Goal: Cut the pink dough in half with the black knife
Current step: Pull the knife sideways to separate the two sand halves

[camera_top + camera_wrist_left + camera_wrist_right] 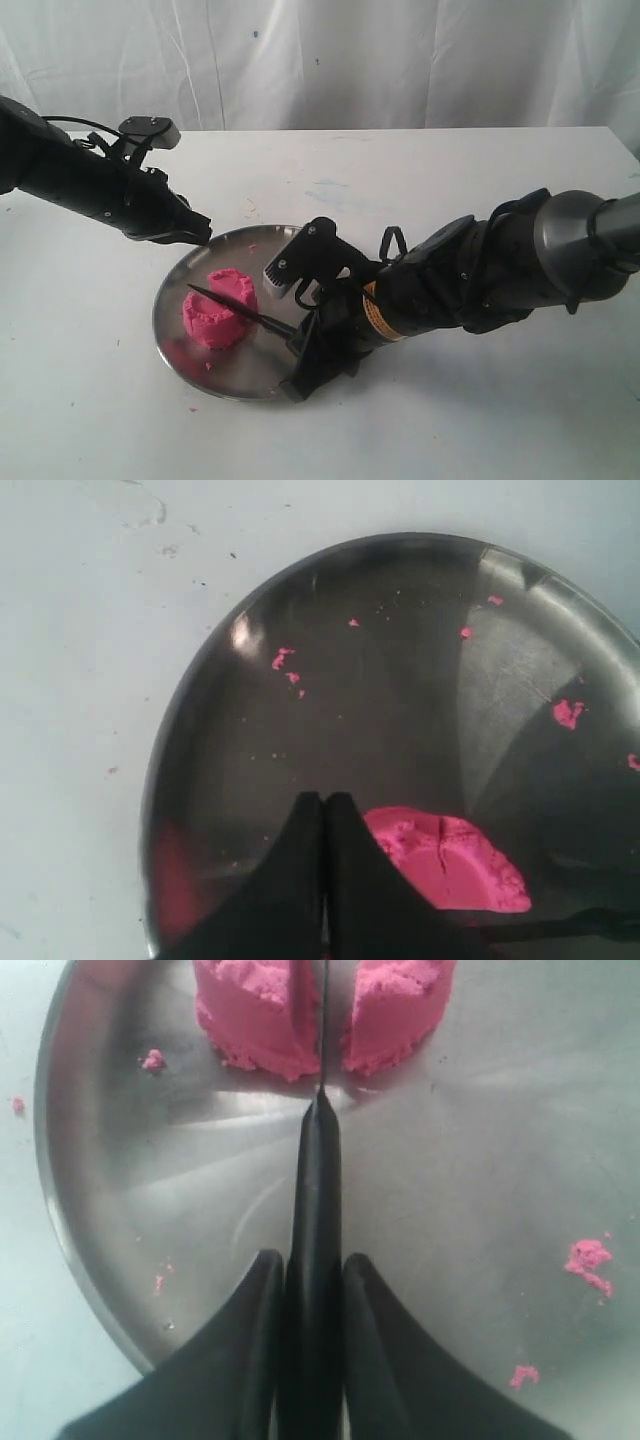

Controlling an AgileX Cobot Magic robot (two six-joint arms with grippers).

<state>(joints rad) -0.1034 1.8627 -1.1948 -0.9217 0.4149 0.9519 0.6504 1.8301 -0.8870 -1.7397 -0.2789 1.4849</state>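
The pink dough (220,308) sits on the left part of the steel plate (240,375). The black knife (240,312) crosses its top, blade sunk in a slit. In the right wrist view the blade (323,1020) stands in a deep gap between two dough halves (255,1015). My right gripper (300,345) (312,1260) is shut on the knife handle (315,1210). My left gripper (200,232) (324,800) is shut and empty, hovering over the plate's far left rim; the dough (450,860) shows a thin crack beside its fingers.
Tiny pink crumbs (283,660) (590,1260) lie scattered on the plate and a few on the white table (480,420). A white curtain hangs behind the table's far edge.
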